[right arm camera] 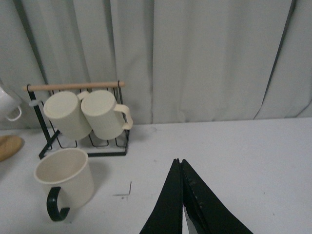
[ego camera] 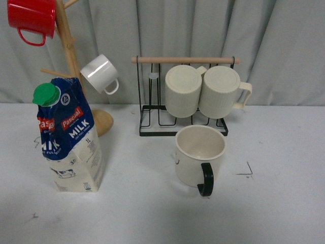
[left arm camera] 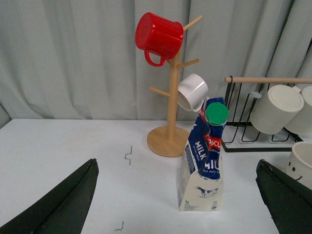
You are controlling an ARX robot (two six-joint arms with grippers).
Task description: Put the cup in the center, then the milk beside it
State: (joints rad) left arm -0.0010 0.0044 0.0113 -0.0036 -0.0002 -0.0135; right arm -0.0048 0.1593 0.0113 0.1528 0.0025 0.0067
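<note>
Front view: cup (ego camera: 199, 155) stands on table (ego camera: 152, 218) just right of centre, w/ wire rack (ego camera: 152, 60) at its 12 o'clock. milk (ego camera: 68, 137) stands at cup's 9 o'clock, well apart from it, w/ mug tree (ego camera: 72, 56) at milk's 12.

L wrist view: L gripper (left arm camera: 176, 163) has fingers (left arm camera: 63, 204) spread wide apart. Milk stands ahead of it, seen in the gap btwn the two fingers, touching neither. Cup's side w/ small smiley shows at frame edge near one finger.

R wrist view: R gripper (right arm camera: 178, 168) has fingers pressed together. Cup sits ahead & off to one side, apart from the tips.

Cup is wide & cream w/ a black handle and pale inside. It is upright, mouth up, axis vertical. In front view the handle points approx 6 o'clock, twd robot.

Milk is a blue/white carton w/ red logo & green cap, top crumpled. It is upright, long axis vertical w/ slight lean. Cap sits at 11 o'clock of carton top, printed face twd robot.

Rack holds two ribbed mugs (ego camera: 184, 90) lying on their sides. red mug (ego camera: 31, 18) & white mug (ego camera: 100, 73) hang on the tree.
</note>
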